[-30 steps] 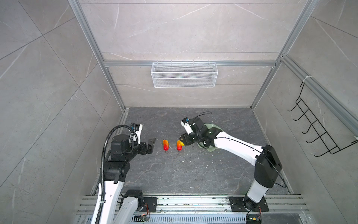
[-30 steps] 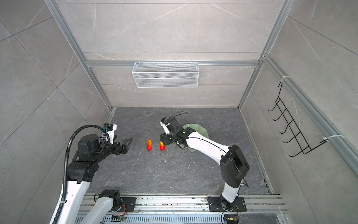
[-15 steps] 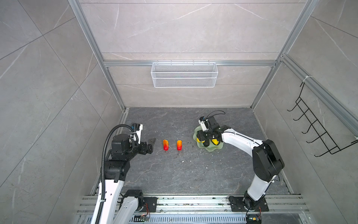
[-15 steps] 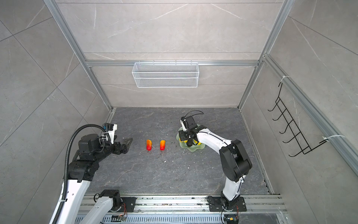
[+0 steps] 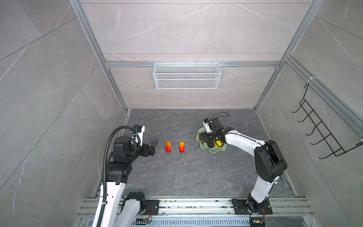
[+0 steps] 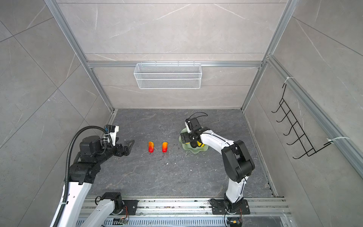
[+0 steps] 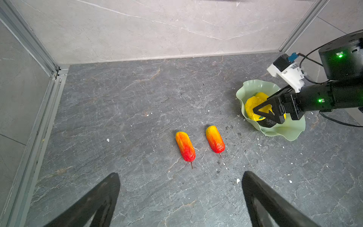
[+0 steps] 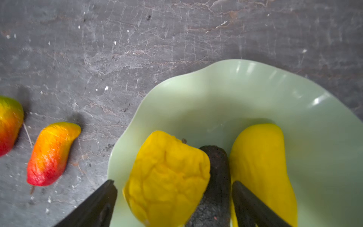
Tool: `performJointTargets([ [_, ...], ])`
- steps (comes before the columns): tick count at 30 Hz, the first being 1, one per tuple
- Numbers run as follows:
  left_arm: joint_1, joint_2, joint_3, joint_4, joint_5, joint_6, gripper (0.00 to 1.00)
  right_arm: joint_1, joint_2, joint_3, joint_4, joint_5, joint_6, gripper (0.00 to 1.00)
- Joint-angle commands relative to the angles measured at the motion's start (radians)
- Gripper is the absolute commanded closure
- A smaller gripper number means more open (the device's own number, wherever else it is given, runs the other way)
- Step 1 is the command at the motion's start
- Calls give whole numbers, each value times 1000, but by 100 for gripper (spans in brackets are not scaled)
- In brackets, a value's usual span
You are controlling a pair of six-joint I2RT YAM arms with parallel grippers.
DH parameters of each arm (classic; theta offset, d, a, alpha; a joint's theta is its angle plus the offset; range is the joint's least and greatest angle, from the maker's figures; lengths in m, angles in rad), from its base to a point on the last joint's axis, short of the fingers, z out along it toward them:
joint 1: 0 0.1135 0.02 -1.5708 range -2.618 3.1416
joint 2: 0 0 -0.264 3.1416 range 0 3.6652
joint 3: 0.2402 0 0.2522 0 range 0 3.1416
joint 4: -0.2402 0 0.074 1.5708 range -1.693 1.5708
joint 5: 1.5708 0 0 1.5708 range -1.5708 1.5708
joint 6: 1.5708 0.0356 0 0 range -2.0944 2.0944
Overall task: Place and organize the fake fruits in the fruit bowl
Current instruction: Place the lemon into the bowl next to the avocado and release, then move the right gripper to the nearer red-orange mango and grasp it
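The fruit bowl (image 8: 255, 88) holds a lumpy yellow fruit (image 8: 167, 173), a dark oval (image 8: 216, 176) and a smooth yellow fruit (image 8: 259, 157). The right hand (image 8: 173, 183) hangs spread over them, gripping nothing. Two red-orange fruits (image 7: 185, 145) lie on the tabletop (image 7: 117, 118) before the left hand (image 7: 180, 174), which is spread and empty. They are probably next. In both top views the right arm hides most of the bowl's contents.

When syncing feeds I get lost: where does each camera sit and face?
Both top views: high above the front rail, looking down; left arm and right arm show.
Left wrist: low, facing two red-orange fruits and fruit bowl; own fingertips.
Right wrist: close above the bowl, looking in; own fingertips.
Shared: bowl in all.
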Motion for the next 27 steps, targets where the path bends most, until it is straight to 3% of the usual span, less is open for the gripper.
performJointTargets([
  [1, 6, 3, -5, 41, 26, 8, 0, -1, -60, 57, -62, 20, -53, 1],
  [6, 5, 3, -4, 39, 23, 7, 0, 26, -110, 127, -126, -42, -119, 0],
  [11, 7, 8, -4, 37, 17, 7, 0, 148, -106, 143, -117, -89, -131, 0],
  [17, 7, 9, -4, 37, 20, 7, 0, 261, 30, 200, -73, -99, -37, 0],
  [22, 7, 7, -4, 38, 20, 8, 0, 271, 144, 246, -47, -50, 61, 1],
  [27, 6, 6, -5, 38, 21, 7, 0, 277, 241, 301, -50, -49, 107, 8],
])
